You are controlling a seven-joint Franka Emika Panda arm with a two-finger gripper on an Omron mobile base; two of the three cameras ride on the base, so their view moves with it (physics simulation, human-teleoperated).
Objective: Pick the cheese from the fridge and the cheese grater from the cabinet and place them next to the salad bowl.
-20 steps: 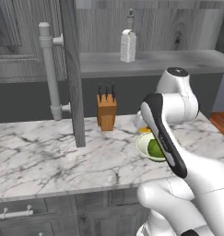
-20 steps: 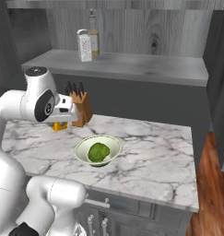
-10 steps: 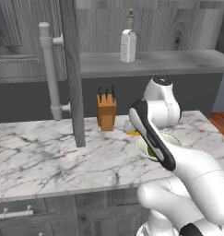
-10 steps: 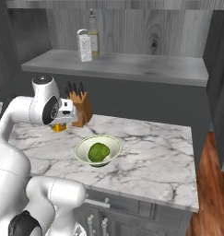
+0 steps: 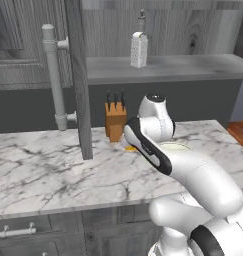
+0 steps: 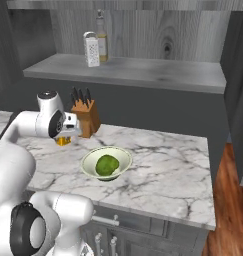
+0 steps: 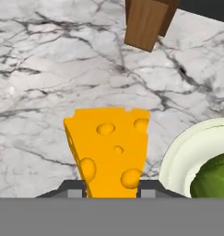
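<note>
The cheese (image 7: pixel 109 147), a yellow-orange wedge with holes, stands between my gripper's (image 7: pixel 111 190) two fingertips, which hug its sides. It sits low over the marble counter, just left of the salad bowl (image 7: pixel 178 156). From the right base view, the cheese (image 6: pixel 63 141) hangs under my gripper (image 6: pixel 66 135), left of the salad bowl (image 6: pixel 88 162). A sliver of cheese (image 5: pixel 129 147) peeks out beside my arm. The cheese grater (image 5: pixel 139 50) stands upright on the open cabinet's shelf (image 5: pixel 183 67). The fridge is out of view.
A wooden knife block (image 5: pixel 115 122) stands on the counter just behind the cheese. The cabinet door (image 5: pixel 78 75) hangs open with its long grey handle (image 5: pixel 54 75) at the left. A tall bottle (image 6: pixel 100 37) stands behind the grater. Bare marble lies right of the bowl.
My hand has shifted slightly left beside the knife block and come down near the counter, carrying the cheese.
</note>
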